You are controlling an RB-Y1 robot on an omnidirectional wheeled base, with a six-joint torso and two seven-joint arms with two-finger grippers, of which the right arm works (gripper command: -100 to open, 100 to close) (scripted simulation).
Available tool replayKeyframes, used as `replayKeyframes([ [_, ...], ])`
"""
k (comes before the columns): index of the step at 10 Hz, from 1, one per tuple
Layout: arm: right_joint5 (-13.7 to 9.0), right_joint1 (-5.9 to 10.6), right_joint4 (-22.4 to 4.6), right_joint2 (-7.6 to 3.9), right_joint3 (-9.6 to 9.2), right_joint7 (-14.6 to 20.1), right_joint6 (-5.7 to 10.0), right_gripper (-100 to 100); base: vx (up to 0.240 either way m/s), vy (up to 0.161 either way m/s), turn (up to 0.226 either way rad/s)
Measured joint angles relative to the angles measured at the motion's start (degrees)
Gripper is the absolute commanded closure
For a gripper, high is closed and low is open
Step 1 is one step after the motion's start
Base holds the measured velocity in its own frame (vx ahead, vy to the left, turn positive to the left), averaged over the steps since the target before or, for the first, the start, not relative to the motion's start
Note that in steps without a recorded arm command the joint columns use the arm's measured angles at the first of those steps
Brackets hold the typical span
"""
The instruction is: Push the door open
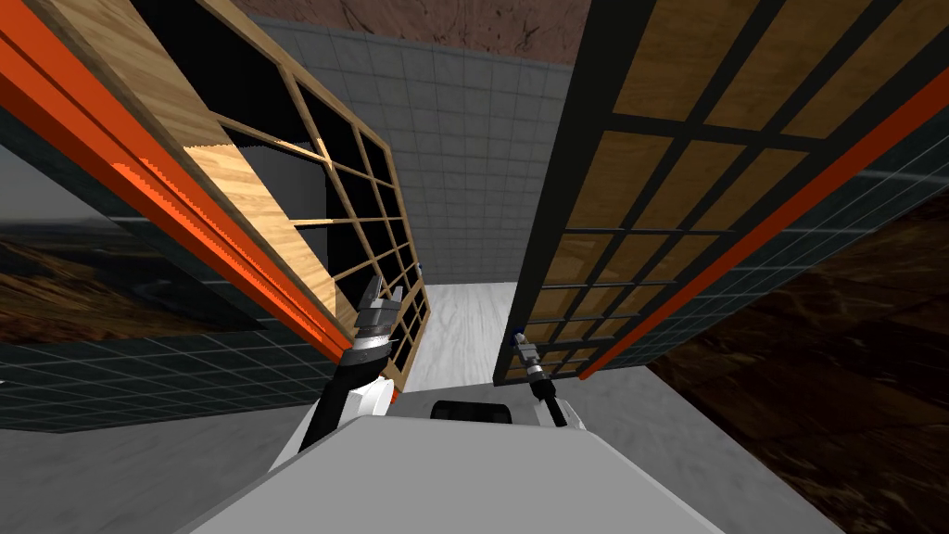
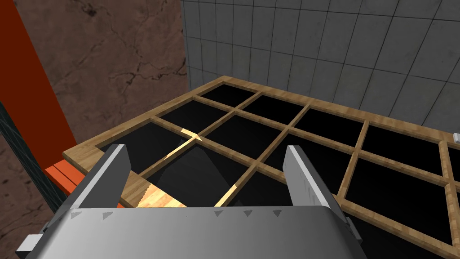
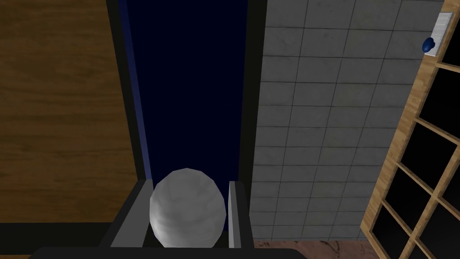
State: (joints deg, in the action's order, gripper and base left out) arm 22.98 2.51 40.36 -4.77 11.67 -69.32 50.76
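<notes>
R gripper [image 3: 187, 184] round dark door knob [image 3: 187, 211]; lattice door [image 2: 257, 167] L, wall [image 1: 463, 167] ahead

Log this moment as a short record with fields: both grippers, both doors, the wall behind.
left gripper: open, fingers spread in front of the lattice door; contact cannot be told
right gripper: shut on the grey knob
dark-framed door: brown wood panels, on my right
lattice door: light wood bars, black panes, blue knob
tiled wall: grey, between the doors
</notes>
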Motion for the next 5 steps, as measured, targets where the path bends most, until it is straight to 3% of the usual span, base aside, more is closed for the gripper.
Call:
replayKeyframes([
  [5,-1.80,-0.51,-0.09,-0.05,-0.23,4.42,-0.15,100,0.031,0.001,0.026],
])
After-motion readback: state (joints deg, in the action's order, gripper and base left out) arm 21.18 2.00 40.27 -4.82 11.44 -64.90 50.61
